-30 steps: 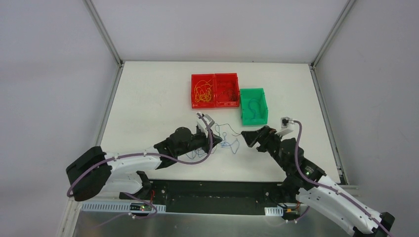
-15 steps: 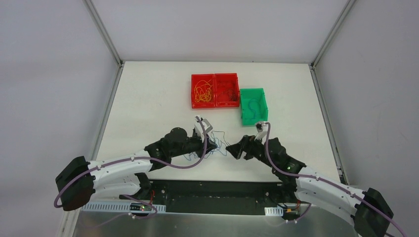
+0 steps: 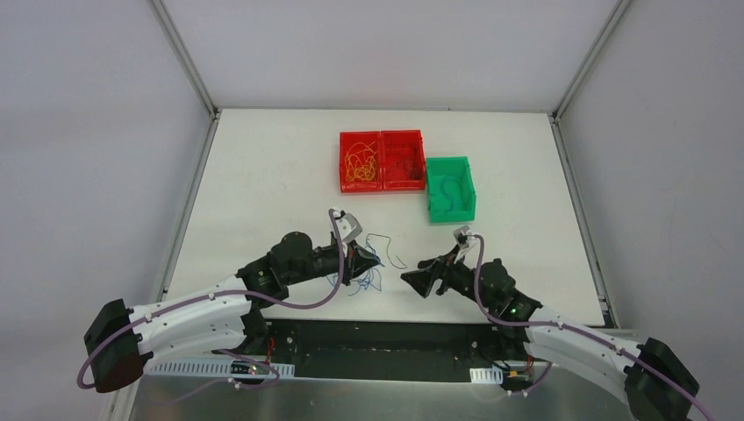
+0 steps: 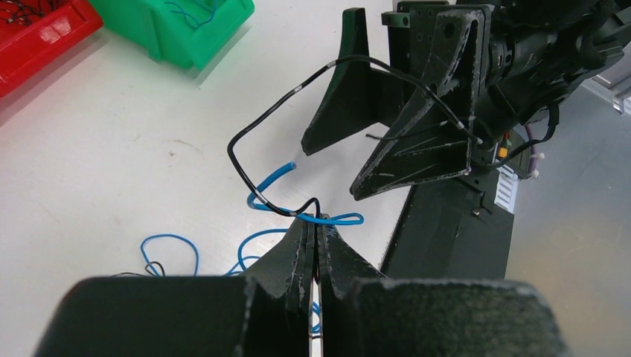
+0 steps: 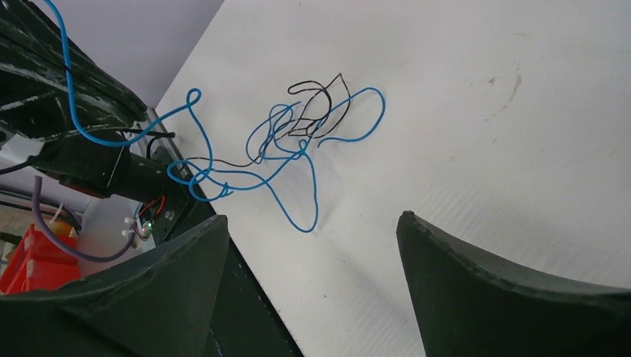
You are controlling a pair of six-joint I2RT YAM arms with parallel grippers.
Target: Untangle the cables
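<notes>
**Entry: cables (image 3: 360, 277).** One small knot of blue strands (image 5: 277, 141) and a black strand (image 4: 232, 146). It lies on the white table (image 3: 263, 175) close to the near edge, between the two grippers.

**Left gripper (image 3: 373, 260).** Its fingers are clenched flat together on the cables at the right side of the knot. A blue loop and the black strand both run out from the tips. The black one arches up and off to the right.

**Right gripper (image 3: 414, 274).** Its fingers are spread wide and hold nothing. It sits just right of the knot and points at it.

**Far side of the table.**
- Left red bin (image 3: 361, 134), holding yellow-orange wires.
- Right red bin (image 3: 404, 133), touching the first, holding dark wires.
- Green bin (image 3: 451, 160), just to the right, holding a blue wire.

**Progress, as I judge it.** The task looks well along, since the three bins hold wires sorted by colour. This last knot remains. Blue and black cross each other several times, and no strand lies free of it yet.

**Hard to make out.**
- Whether the left pinch holds blue, black or both.
- How many blue strands the knot contains.
- Whether the black arch touches a finger of the right gripper or only passes in front of it.
- The contents of the right red bin, which are faint from above.
- The backs of the right gripper's fingers, cut off at the bottom edge of its own wrist view.
</notes>
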